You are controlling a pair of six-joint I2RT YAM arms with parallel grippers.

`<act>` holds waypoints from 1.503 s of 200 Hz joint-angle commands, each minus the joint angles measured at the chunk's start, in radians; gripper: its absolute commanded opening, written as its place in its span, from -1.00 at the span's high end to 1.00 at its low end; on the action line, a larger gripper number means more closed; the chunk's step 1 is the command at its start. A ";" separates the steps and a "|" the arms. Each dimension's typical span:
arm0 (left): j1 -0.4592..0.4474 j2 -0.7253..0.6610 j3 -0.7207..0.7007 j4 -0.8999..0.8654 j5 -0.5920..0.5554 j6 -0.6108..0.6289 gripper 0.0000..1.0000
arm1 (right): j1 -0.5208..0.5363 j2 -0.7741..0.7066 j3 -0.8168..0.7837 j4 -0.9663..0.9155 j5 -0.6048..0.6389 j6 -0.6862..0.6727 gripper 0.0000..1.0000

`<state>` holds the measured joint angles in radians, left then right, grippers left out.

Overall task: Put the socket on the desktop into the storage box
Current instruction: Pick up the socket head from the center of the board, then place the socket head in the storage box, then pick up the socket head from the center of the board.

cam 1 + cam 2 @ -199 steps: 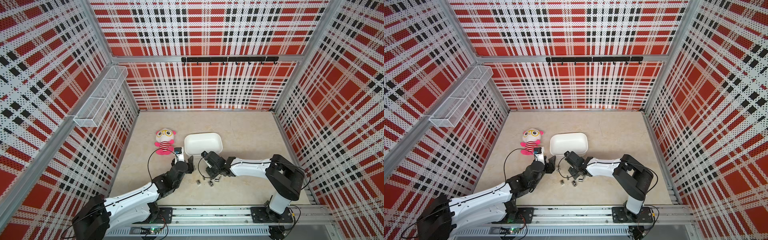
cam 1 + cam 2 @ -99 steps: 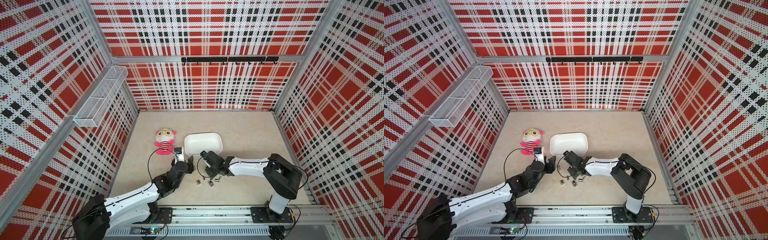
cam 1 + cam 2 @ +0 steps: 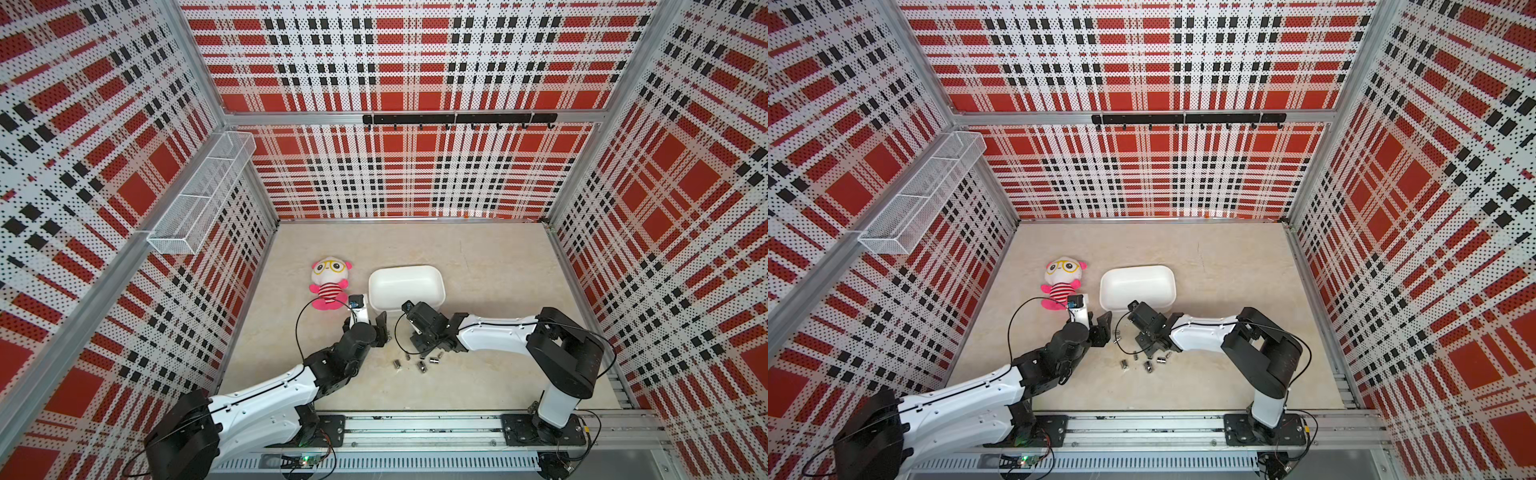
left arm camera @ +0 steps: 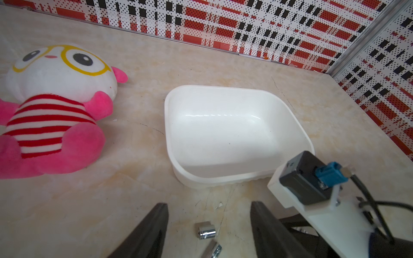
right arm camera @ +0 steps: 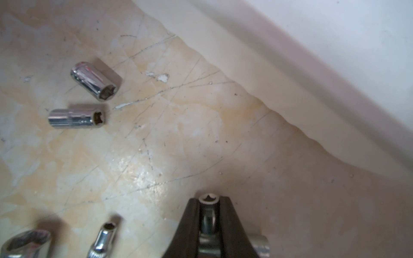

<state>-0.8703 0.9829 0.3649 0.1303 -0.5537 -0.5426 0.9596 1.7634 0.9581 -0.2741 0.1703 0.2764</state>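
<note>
- Both top views: right pincer [image 3: 419,344] [image 3: 1147,344] down at the beige marble desktop [image 3: 478,270], loose chrome sockets [image 3: 421,366] beside it, shallow white plastic storage box [image 3: 405,286] just beyond.
- Left wrist: left pincer [image 4: 208,203] released, fingers [image 4: 154,225] apart.
- Right wrist: right pincer [image 5: 209,201] clenched on one small chrome socket [image 5: 207,217].

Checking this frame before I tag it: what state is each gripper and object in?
storage box: upright, empty.
right gripper: shut on the held socket.
held socket: clamped between the jaws, not yet in the storage box.
left gripper: open, empty.
loose sockets: lying on the desktop.
plush doll: lying face up.
wire basket: on the wall, looks empty.
</note>
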 commanded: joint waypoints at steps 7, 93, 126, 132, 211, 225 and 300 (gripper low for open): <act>0.001 -0.005 -0.012 0.007 0.003 0.000 -0.29 | -0.001 -0.054 -0.016 0.034 0.018 0.007 0.90; 0.001 -0.008 -0.016 0.009 -0.013 0.000 -0.29 | -0.002 -0.220 0.047 -0.063 0.081 0.050 0.92; -0.001 0.005 -0.013 0.009 0.002 -0.003 -0.28 | -0.044 -0.126 0.242 -0.156 0.074 0.052 0.92; -0.001 0.008 -0.012 0.010 0.002 -0.004 -0.28 | -0.055 -0.105 0.273 -0.164 0.071 0.052 0.92; -0.003 -0.016 -0.015 0.009 0.002 -0.002 -0.28 | -0.197 0.226 0.616 -0.253 0.042 0.050 0.75; -0.004 -0.020 -0.017 0.009 0.004 -0.002 -0.28 | -0.203 0.254 0.624 -0.256 0.011 0.049 0.72; -0.006 0.014 -0.009 0.010 0.008 -0.001 -0.28 | -0.223 0.324 0.622 -0.258 -0.010 0.037 0.38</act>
<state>-0.8715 0.9840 0.3595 0.1303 -0.5537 -0.5426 0.7437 2.0735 1.5711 -0.5278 0.1741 0.3153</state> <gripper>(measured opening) 0.639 0.268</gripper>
